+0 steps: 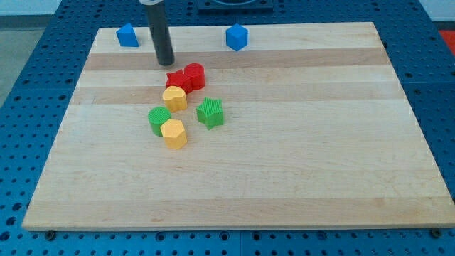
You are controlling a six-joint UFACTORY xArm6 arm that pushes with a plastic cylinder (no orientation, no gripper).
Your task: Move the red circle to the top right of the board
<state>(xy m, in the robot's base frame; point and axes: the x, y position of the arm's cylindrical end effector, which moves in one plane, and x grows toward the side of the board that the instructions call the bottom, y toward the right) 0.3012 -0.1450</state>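
Observation:
The red circle point(195, 75) sits on the wooden board point(298, 142), left of the middle near the view's top. A second red block point(178, 80) touches its left side. My tip point(165, 62) stands just up and left of the two red blocks, a small gap away from them. A yellow block point(175, 97) lies right below the red ones.
A green block point(159, 119) and another yellow block point(173, 133) sit lower in the cluster, with a green star-like block point(210, 112) to their right. Two blue blocks point(128, 35) point(237, 37) rest along the board's top edge.

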